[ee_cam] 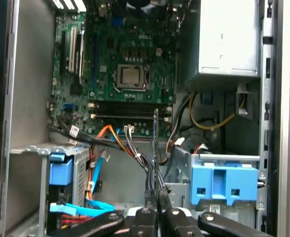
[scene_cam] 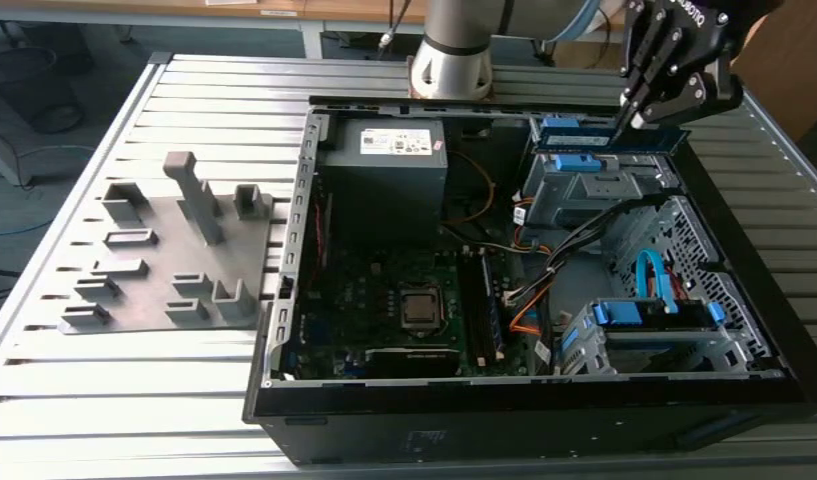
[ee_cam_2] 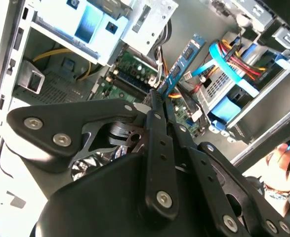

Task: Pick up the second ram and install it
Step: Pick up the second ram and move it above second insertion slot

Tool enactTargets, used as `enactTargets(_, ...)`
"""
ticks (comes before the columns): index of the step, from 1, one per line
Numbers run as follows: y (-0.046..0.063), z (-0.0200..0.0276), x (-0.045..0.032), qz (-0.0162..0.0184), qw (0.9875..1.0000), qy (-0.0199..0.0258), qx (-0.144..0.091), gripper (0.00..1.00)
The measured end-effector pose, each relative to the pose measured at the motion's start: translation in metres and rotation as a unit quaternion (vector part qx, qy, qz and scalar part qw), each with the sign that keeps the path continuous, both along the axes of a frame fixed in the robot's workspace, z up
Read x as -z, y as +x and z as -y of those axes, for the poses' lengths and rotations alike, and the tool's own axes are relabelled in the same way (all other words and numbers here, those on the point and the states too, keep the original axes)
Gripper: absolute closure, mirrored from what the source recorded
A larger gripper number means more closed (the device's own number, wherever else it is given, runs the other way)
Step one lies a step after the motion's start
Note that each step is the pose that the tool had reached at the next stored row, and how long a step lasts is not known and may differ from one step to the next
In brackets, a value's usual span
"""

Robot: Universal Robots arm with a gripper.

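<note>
1. My gripper (scene_cam: 639, 122) is clamped on the ram (scene_cam: 655, 140), with the fingers pinching the stick near its middle.
2. The ram hangs in the air above the far corner of the case (scene_cam: 281, 330) on the exterior view's right, over the grey drive cage (scene_cam: 582, 190). It touches nothing but the fingers.
3. In the second wrist view the ram (ee_cam_2: 182, 64) sticks out past the fingertips (ee_cam_2: 157, 101). In the first wrist view I see it edge-on (ee_cam: 155, 143).
4. The memory slots (ee_cam: 127, 111) lie on the motherboard (scene_cam: 381, 290) beside the CPU socket (scene_cam: 418, 310), well apart from the ram.
5. The case lies open on the slatted table (scene_cam: 141, 400). A grey fixture tray (scene_cam: 168, 265) sits near the table's edge on the exterior view's left.
</note>
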State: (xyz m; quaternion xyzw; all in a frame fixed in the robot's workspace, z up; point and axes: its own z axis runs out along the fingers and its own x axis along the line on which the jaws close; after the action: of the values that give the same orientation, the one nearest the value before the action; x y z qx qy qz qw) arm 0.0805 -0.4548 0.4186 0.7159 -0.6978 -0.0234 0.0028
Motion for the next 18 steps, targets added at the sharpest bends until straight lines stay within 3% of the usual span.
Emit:
enactTargets(4, 0.0, 0.0002, 0.0, 0.0, 1.0, 0.0, 0.0, 0.86)
enactTargets(8, -0.012, 0.0035, 0.0004, 0.0002, 1.0, -0.0001, 0.0, 0.86)
enactTargets(13, -0.031, 0.0115, 0.0024, 0.0002, 1.0, -0.0001, 0.0, 0.86)
enactTargets(18, -0.043, 0.0231, 0.0108, 0.0002, 1.0, -0.0001, 0.0, 0.86)
